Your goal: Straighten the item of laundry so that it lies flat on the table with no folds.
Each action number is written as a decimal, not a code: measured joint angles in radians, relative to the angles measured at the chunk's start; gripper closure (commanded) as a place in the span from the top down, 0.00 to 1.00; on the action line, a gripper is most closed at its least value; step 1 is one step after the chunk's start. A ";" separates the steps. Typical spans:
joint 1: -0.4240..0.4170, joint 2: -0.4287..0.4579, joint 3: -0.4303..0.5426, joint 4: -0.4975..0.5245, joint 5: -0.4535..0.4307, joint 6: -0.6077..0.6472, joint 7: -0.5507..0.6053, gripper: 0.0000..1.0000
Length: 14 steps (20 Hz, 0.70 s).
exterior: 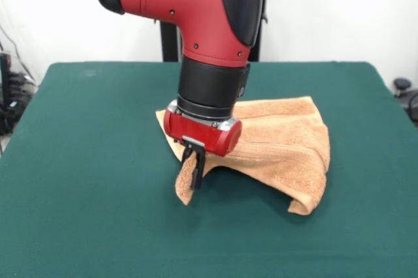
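The orange-tan terry towel [287,144] lies rumpled on the dark green table [98,160], right of centre, with ridges and folds along its right side. Its near-left corner is pulled out into a hanging flap below the gripper. My gripper [194,170] hangs from the red and black arm, which comes down from the top. Its black fingers [198,168] are shut on that corner of the towel, and hold it just above the table. The arm hides part of the towel's left side.
The table's far edge meets a white wall. A black stand [171,42] rises behind the arm. Dark equipment shows beyond the table's left edge [13,92] and right edge [405,95].
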 measured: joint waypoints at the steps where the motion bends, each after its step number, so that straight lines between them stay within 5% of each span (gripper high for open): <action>1: 0.000 0.000 0.000 0.000 -0.006 0.000 0.000 0.00; 12: 0.000 0.000 0.000 0.000 -0.016 0.000 0.000 0.00; 13: 0.000 0.001 0.000 -0.001 -0.016 0.000 0.000 1.00; 14: 0.000 0.000 0.000 -0.002 -0.016 0.000 0.000 1.00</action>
